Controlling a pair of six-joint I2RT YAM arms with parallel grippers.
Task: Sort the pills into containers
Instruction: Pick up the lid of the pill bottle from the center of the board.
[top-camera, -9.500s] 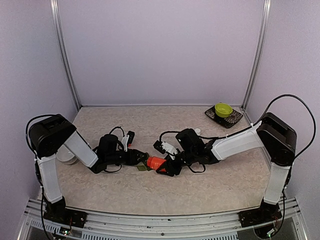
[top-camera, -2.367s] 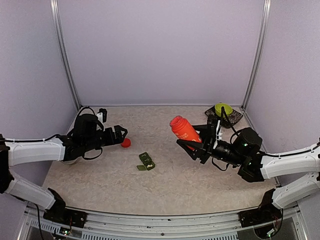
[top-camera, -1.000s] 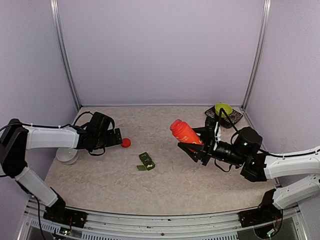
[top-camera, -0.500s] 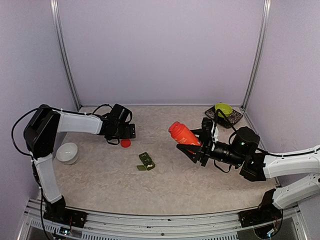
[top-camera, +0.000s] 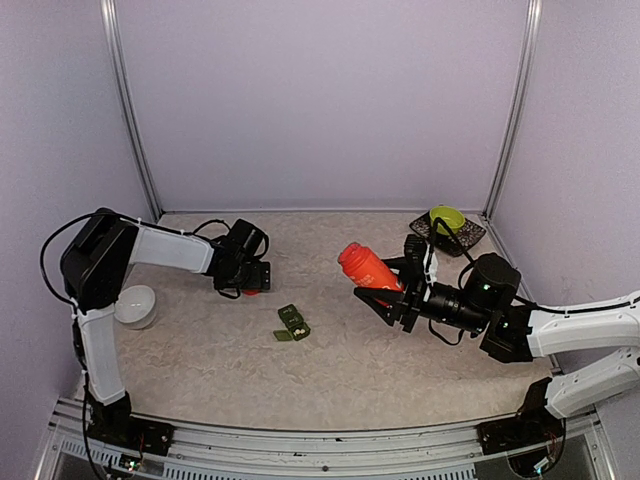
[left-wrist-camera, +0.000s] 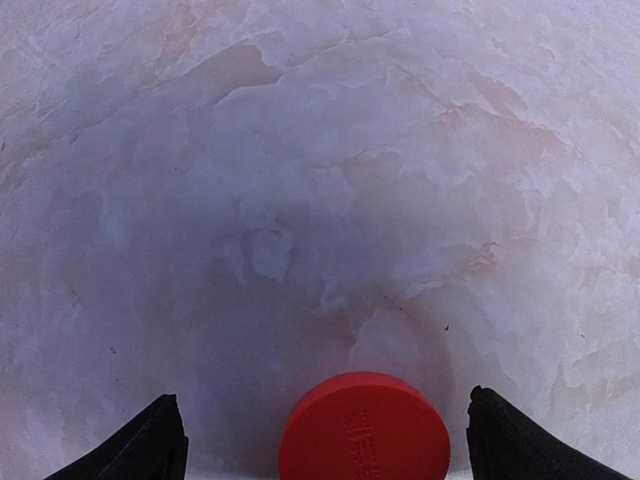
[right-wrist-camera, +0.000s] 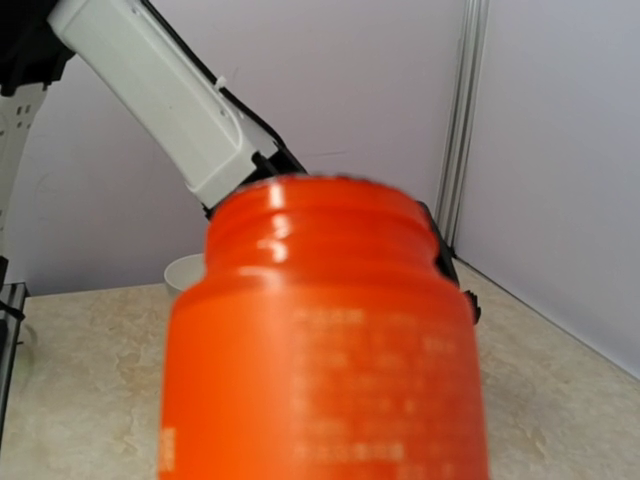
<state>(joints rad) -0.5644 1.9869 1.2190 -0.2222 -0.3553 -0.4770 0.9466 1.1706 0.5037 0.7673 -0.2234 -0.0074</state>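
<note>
Your left gripper (left-wrist-camera: 325, 440) was spread wide around the red cap (left-wrist-camera: 363, 428), your right gripper (top-camera: 393, 291) clamped on the orange bottle (top-camera: 367, 267) up off the table (top-camera: 350, 400). The containers (top-camera: 293, 323) lay between them, bare table all round, far from any edge.

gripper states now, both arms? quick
Left gripper: open, straddling the red cap, not gripping it.
Right gripper: shut on the uncapped orange bottle.
</note>
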